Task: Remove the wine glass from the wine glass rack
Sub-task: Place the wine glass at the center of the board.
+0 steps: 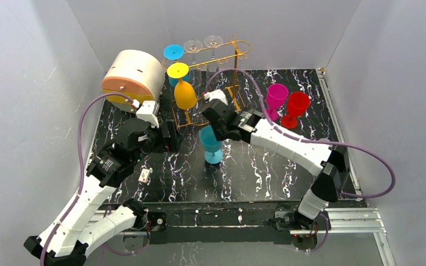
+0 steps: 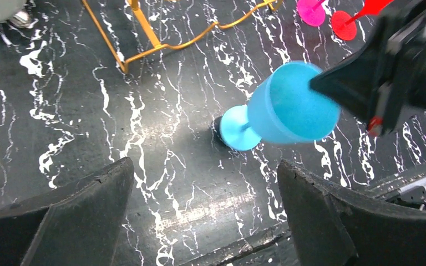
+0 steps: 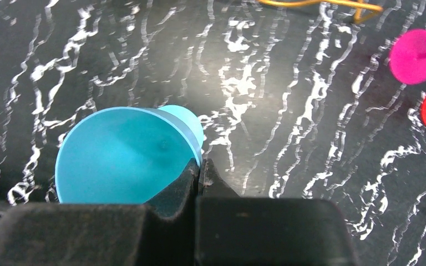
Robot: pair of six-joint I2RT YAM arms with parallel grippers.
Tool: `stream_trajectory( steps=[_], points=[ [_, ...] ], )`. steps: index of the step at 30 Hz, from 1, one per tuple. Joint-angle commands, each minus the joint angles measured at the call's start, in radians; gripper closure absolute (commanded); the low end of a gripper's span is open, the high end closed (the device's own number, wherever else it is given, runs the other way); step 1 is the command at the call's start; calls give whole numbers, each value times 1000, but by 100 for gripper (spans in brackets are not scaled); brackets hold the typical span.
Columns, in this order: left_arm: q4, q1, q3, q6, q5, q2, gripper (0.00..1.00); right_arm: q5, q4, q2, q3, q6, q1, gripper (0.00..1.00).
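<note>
Right gripper (image 3: 199, 166): jaws clenched on the rim of the blue glass (image 3: 123, 156), one finger inside the bowl and one outside. The wrist view shows the pads pressed flat with the rim between them.

Blue glass: off the rack (image 1: 216, 62), over open table (image 1: 266, 172) on the near side of the frame and clear of its legs. It stands mouth up with its foot lowest. I cannot tell whether the foot touches the surface or sits just above it.

Left gripper (image 2: 204, 166): jaws released, fingers spread wide, nothing between them. It sits high to the left of the blue glass, apart from it and facing it.

Rack: a yellow glass (image 1: 184, 94) hangs upside down at the near end. A blue-footed glass (image 1: 173, 52) and two clear glasses (image 1: 203, 43) hang further back.

Elsewhere: a pink glass (image 1: 276, 97) and a red glass (image 1: 297, 105) stand together right of the rack. A round box (image 1: 133, 75) lies to its left.
</note>
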Motion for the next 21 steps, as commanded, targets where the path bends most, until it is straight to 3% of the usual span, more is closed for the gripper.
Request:
stream_trajectory(
  steps=[1,11,21],
  points=[
    [-15,-2,-33,12,-106,-40,2,11,77,-123,-67,3,-123,99],
    [-45,-2,-65,49,-113,-44,2,-18,239,-284,-245,3,-495,99],
    [-64,-2,-85,42,-105,-94,2,-124,312,-243,-280,1,-708,99]
  ],
)
